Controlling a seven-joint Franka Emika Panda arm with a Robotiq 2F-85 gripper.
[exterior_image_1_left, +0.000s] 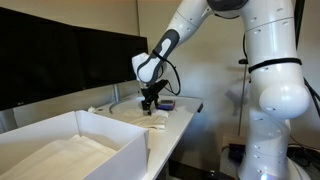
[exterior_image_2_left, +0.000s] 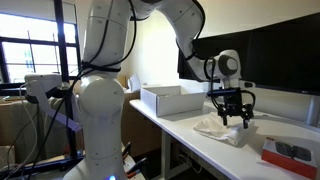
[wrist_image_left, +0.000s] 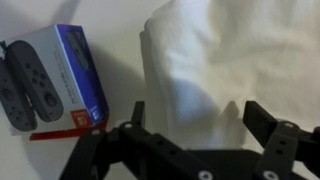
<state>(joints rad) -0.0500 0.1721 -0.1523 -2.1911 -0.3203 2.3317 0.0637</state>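
Pincer spread wide, hovering above white cloth. Best lowered straight onto a raised fold, pinching thick fabric, keeping clear of controller box beside cloth.

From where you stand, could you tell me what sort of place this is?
Probably an office or lab: a long white desk runs along large dark monitors, with a window behind the robot.

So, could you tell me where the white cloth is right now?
In the wrist view the white cloth lies beneath the open pincer, right of the controller box on the white table.
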